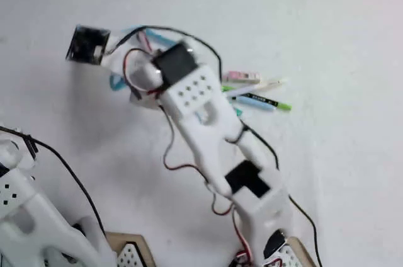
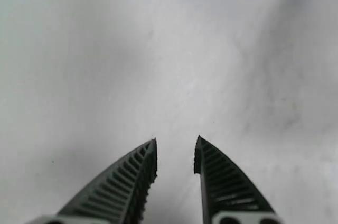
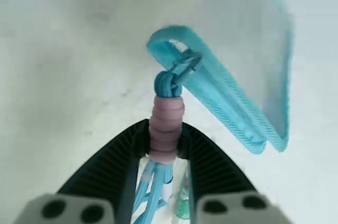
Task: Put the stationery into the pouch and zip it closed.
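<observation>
Right claw pinches pouch zipper pull; pens lie nearby

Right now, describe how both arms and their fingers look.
The right arm is white plastic with a hole-dotted bracket, black motor blocks and loose red and black cables. The left arm is the same white, trailed by a black cable. The left fingers and right fingers are dark, ribbed and taper to points.

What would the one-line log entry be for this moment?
right pincer: shut on zipper pull | left pincer: open | pens: outside pouch
</observation>
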{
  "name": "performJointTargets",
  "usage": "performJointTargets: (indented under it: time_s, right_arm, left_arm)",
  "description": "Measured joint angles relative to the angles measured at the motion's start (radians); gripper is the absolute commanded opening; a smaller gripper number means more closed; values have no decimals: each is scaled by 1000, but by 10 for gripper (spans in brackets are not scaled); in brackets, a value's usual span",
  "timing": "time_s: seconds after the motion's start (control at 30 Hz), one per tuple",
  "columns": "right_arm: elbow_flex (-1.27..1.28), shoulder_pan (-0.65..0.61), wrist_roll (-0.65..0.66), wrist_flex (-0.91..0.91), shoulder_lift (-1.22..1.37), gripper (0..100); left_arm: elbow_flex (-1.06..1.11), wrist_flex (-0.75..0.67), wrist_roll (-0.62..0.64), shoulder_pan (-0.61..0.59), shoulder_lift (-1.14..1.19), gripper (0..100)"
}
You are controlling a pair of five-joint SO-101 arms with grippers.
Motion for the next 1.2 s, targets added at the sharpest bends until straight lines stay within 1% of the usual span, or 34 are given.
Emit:
performJointTargets:
  time_s: [0.13,0.2,0.33,0.4,0.47,0.57,0.67,1.0,1.1,1.2]
  right_arm:
    - [-72,-5,-44,0,-101,18]
    - [-109,-6,-64,0,-141,17]
    - [-146,-2,-80,2,-195,17]
    - [-149,-6,-87,3,-203,17]
    - [-149,-6,-91,3,-203,17]
    - [-149,-5,-91,3,-203,17]
    - [-149,-6,-91,3,-203,17]
    - [-149,-2,-91,6,-199,17]
    - [-127,-3,-91,6,-198,17]
    - [-60,-5,-91,6,-199,17]
  left_arm:
    - [-132,95,0,66,0,143]
    - [-232,164,29,118,0,153]
    - [-468,302,138,229,-2,216]
    - [-574,361,213,295,-3,225]
    - [-651,388,295,351,-9,229]
    - [-703,397,404,445,-14,230]
    - [-710,399,494,523,-11,244]
    - [-710,310,717,555,-5,252]
    - [-710,298,756,555,0,252]
    - [-712,298,769,555,63,252]
